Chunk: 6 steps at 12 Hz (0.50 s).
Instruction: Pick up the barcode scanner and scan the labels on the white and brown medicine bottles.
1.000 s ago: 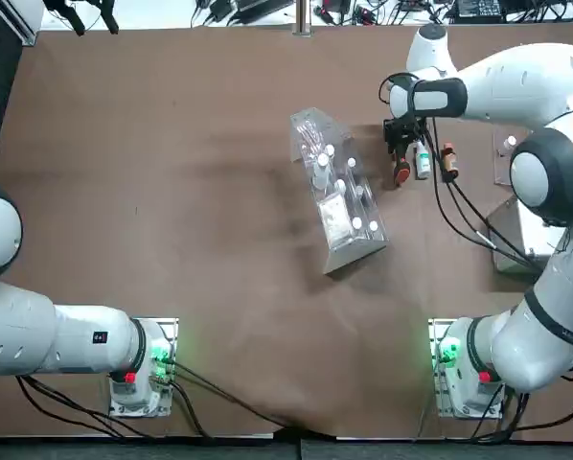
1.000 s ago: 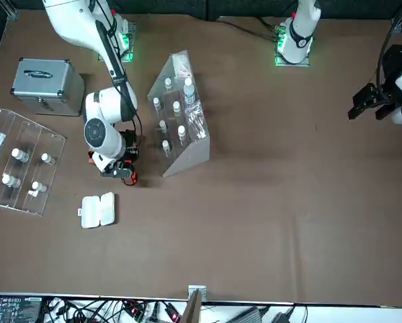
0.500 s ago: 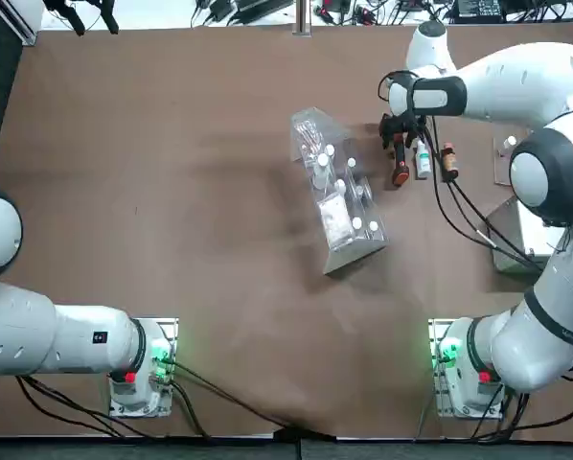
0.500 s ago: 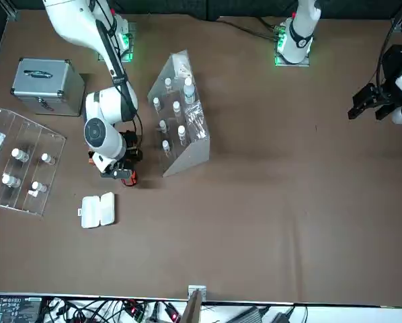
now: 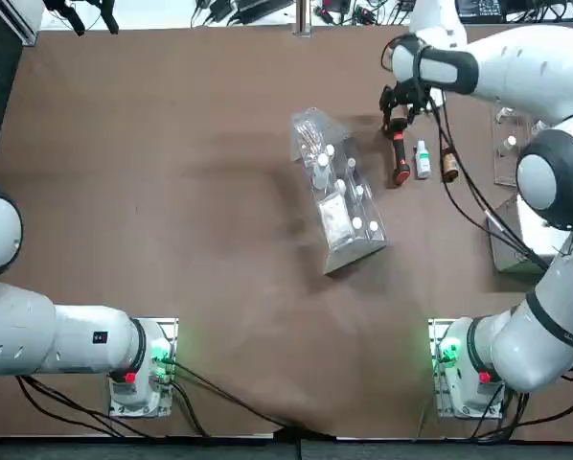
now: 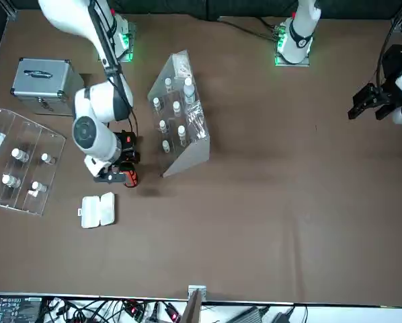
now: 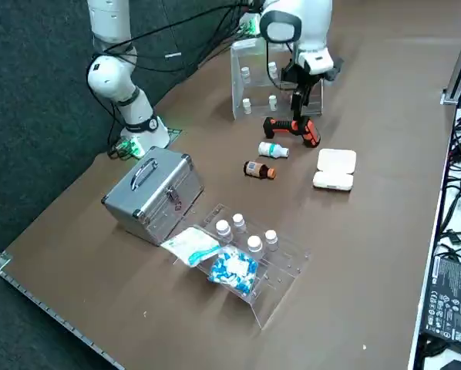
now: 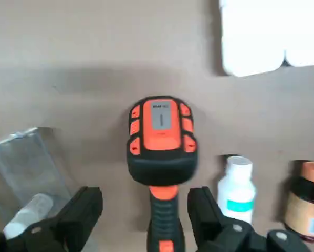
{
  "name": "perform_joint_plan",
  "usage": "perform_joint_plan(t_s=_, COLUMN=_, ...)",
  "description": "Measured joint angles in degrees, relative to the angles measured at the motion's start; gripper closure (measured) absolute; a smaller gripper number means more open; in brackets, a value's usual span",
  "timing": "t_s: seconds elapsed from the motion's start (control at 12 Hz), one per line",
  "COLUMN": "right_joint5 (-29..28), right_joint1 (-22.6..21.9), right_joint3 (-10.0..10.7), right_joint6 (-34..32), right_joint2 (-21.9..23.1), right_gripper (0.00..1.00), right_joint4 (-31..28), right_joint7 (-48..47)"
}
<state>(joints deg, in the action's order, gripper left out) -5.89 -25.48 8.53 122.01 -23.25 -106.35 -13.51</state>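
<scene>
The barcode scanner lies flat on the brown table, black with an orange head and orange trim. Right beside it lie the white medicine bottle with a bluish label and the brown medicine bottle, both on their sides. My right gripper hangs open above the scanner's handle, one finger on each side, touching nothing. In the front view the scanner shows below the gripper, and the arm hides the bottles.
A clear slanted rack of white-capped vials stands close beside the scanner. A white clamshell case lies on the far side of it. A metal case and a clear tray of vials sit toward the table's right edge.
My right gripper has risen off the scanner and shifted toward the far edge of the table. The scanner and both bottles stay where they lay.
</scene>
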Motion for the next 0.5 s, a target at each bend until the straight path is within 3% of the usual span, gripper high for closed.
perform_joint_plan(t_s=0.33, right_joint5=0.0, right_joint1=2.5, right_joint3=0.8, right_joint6=-6.9, right_joint2=3.5, right_gripper=0.0, right_joint4=4.7, right_joint7=3.5)
perform_joint_plan(t_s=0.5, right_joint5=0.0, right_joint1=6.3, right_joint3=0.9, right_joint6=-11.0, right_joint2=6.8, right_gripper=0.0, right_joint4=7.7, right_joint7=9.1)
